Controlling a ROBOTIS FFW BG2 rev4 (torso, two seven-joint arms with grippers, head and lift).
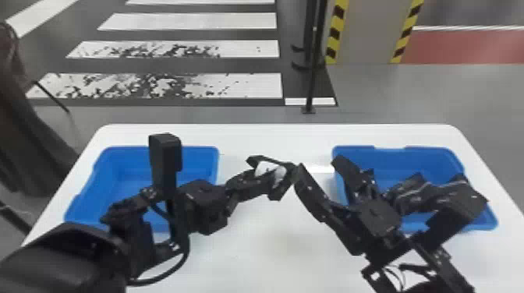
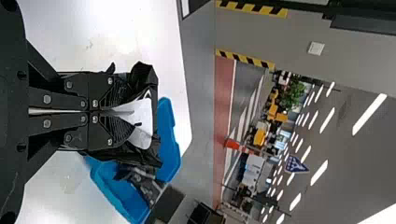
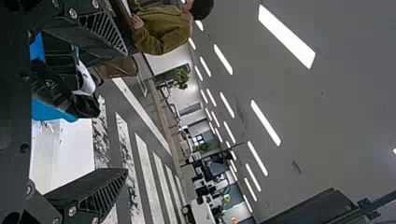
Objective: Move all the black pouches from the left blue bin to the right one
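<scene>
In the head view my left gripper (image 1: 255, 181) is between the two bins, its fingers shut on a black pouch (image 1: 290, 171) with a white patch. The left wrist view has the left gripper (image 2: 112, 112) pinching the pouch (image 2: 144, 77). Just right of the pouch, my right gripper (image 1: 319, 165) stands open near the right blue bin (image 1: 429, 151); the right gripper (image 3: 126, 112) has the pouch (image 3: 87, 79) by its upper finger in its wrist view. Black pouches (image 1: 415, 193) lie in the right bin. The left blue bin (image 1: 117, 152) is partly covered by my left arm.
Both bins rest on a white table (image 1: 273, 136), with bare tabletop (image 1: 273, 249) between them. A black pole (image 1: 312, 78) rises behind the table. Dark draped cloth (image 1: 23, 128) is at the far left.
</scene>
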